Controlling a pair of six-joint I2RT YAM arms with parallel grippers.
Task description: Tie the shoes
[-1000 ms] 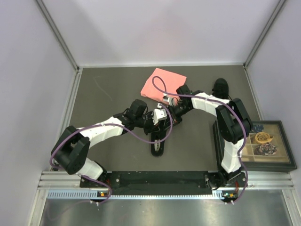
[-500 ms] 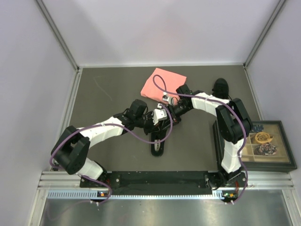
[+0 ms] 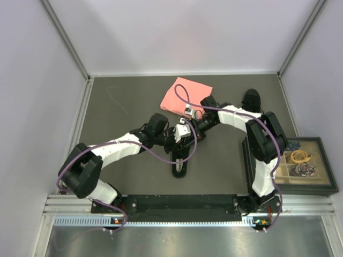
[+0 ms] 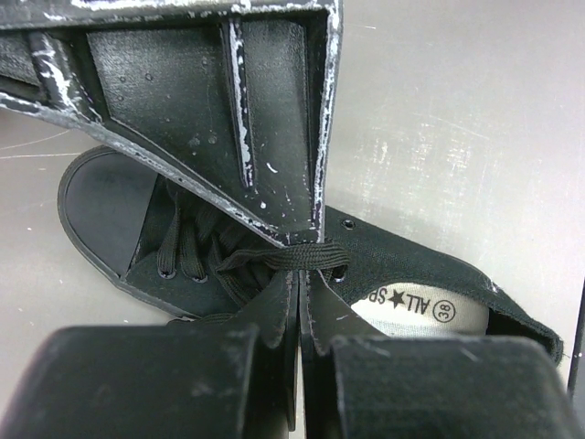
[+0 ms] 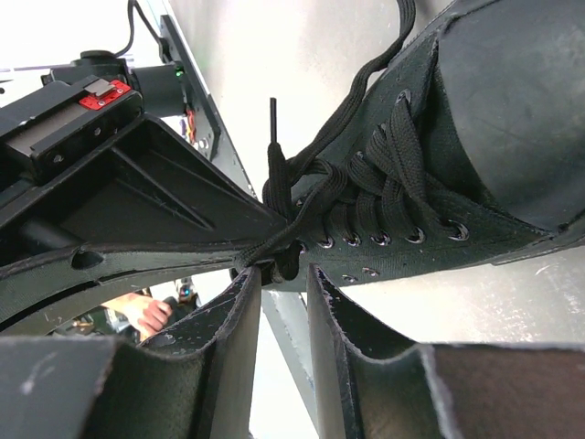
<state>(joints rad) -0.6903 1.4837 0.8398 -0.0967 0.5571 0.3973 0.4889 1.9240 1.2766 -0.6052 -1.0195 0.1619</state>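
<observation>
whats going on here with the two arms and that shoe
Both arms are working on the laces of one black shoe in the middle of the table. The left gripper is shut on a lace by the top eyelets, next to the pale insole. The right gripper sits right by it at the same lace crossing, its jaws a little apart. No finished bow shows. The second shoe lies at the far right, and a pink cloth lies beyond the grippers.
</observation>
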